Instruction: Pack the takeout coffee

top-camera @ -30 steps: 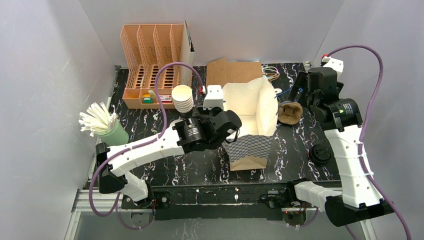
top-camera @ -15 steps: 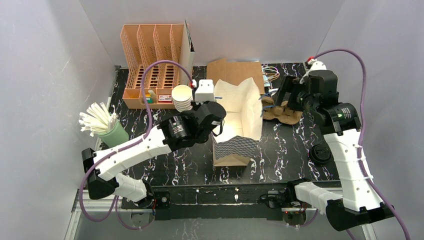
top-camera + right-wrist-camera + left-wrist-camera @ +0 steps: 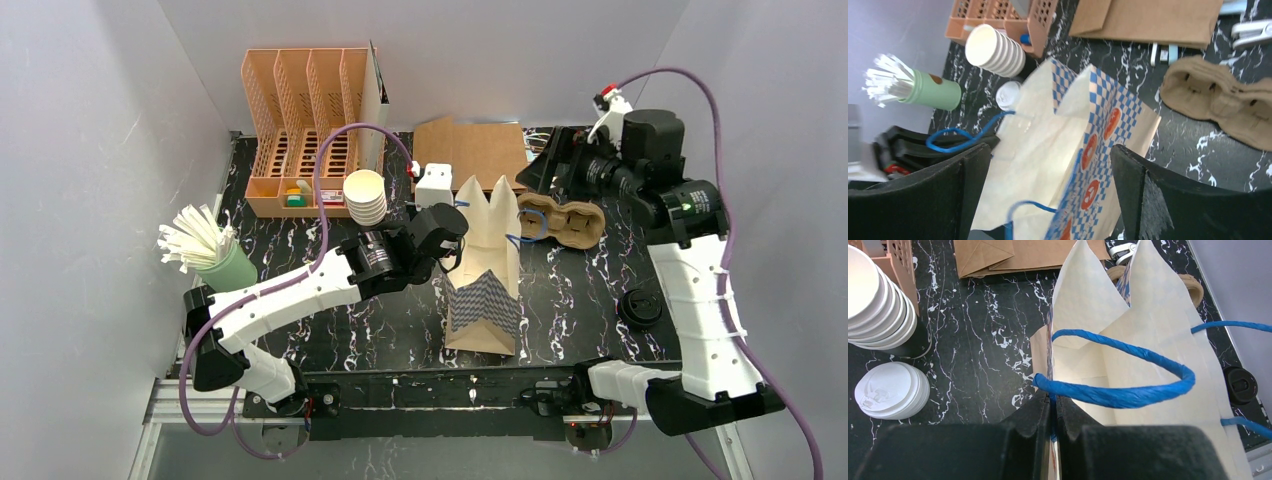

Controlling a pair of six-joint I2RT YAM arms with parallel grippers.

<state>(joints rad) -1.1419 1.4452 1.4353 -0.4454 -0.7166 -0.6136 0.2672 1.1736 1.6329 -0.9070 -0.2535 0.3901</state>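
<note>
A stack of white paper cups [image 3: 366,197] stands by the orange rack, with white lids [image 3: 892,390] stacked beside it. The brown pulp tray [image 3: 570,222] lies empty to the right of the checked paper bag [image 3: 483,300]. The bag stands upright with its mouth pinched narrow. My left gripper [image 3: 452,250] is shut on the bag's left rim at the foot of the blue handle [image 3: 1118,392]. My right gripper [image 3: 545,172] hangs open above the tray and the bag's right side, with nothing between its fingers [image 3: 973,175].
An orange file rack [image 3: 305,120] stands at the back left. A green cup of white straws [image 3: 215,262] is at the left. Flat brown bags [image 3: 470,148] lie at the back. A black lid [image 3: 640,308] lies at the right.
The bag's mouth has gone from wide open to narrow, still held by my left gripper. My right gripper has swung left and up towards the bag.
</note>
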